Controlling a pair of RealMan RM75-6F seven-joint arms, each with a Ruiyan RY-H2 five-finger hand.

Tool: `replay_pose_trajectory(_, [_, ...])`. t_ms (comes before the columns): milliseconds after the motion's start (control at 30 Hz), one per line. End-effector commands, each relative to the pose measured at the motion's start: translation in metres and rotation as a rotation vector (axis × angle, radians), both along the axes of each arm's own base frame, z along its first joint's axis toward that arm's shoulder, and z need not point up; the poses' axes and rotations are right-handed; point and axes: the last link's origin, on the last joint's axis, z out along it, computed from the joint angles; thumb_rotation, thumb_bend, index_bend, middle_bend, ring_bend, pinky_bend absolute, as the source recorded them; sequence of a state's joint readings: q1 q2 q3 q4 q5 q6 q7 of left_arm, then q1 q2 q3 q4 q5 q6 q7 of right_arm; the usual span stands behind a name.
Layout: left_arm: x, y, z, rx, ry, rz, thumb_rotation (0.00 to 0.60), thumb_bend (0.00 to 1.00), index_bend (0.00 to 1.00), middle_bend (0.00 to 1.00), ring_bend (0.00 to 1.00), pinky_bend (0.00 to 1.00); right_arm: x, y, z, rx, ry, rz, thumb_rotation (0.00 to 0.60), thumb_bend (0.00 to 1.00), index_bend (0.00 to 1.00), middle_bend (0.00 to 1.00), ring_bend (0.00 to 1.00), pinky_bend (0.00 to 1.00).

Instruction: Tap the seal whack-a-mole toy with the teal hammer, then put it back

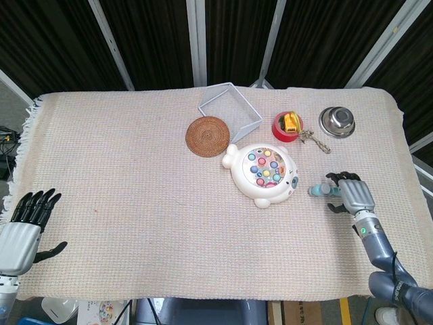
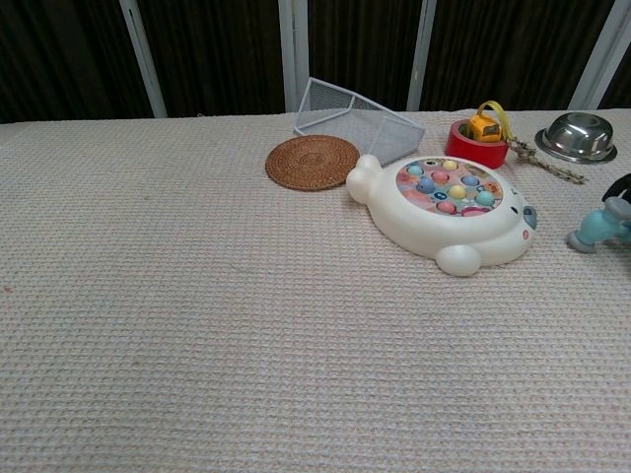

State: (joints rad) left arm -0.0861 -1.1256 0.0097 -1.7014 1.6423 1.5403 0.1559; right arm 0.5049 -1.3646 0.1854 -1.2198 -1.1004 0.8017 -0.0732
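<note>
The white seal whack-a-mole toy point(image 1: 262, 172) point(image 2: 449, 209) with coloured buttons lies right of the table's centre. To its right, the teal hammer point(image 1: 319, 190) point(image 2: 596, 229) lies on the cloth. My right hand point(image 1: 350, 194) is over the hammer's handle end, its dark fingers point(image 1: 336, 179) spread and bent above the handle, which it hides. Only the hammer's head end shows. In the chest view only a dark fingertip point(image 2: 621, 187) appears at the right edge. My left hand point(image 1: 24, 227) rests open at the near left edge of the table, holding nothing.
Behind the seal are a round woven coaster point(image 1: 207, 136), a tipped wire basket point(image 1: 230, 105), a red ring with a yellow toy point(image 1: 287, 126), a small chain point(image 1: 312, 140) and a steel bowl point(image 1: 337, 122). A beige woven cloth point(image 1: 122, 183) covers the table.
</note>
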Motion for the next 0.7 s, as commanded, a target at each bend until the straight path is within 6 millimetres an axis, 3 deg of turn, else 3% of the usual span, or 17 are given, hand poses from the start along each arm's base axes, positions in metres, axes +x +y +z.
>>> replay_pose_trajectory(33, [-0.0005, 0.0004, 0.0, 0.001, 0.0, 0.003, 0.6, 0.13, 0.0, 0.0, 0.0, 0.0, 0.0002, -0.0045, -0.0033, 0.003, -0.007, -0.009, 0.6, 0.29, 0.3, 0.31, 0.19, 0.14])
replay_pose_trajectory(333, [-0.0023, 0.0017, -0.0009, -0.002, 0.0, 0.011, 0.6, 0.13, 0.0, 0.0, 0.0, 0.0, -0.0028, -0.0075, -0.006, 0.002, -0.006, -0.017, 0.6, 0.3, 0.37, 0.38, 0.24, 0.16])
replay_pose_trajectory(700, [-0.0038, 0.0021, -0.0014, -0.001, 0.001, 0.018, 0.6, 0.13, 0.0, 0.0, 0.0, 0.0, -0.0028, -0.0105, -0.0067, -0.003, -0.011, -0.013, 0.6, 0.42, 0.45, 0.43, 0.3, 0.19])
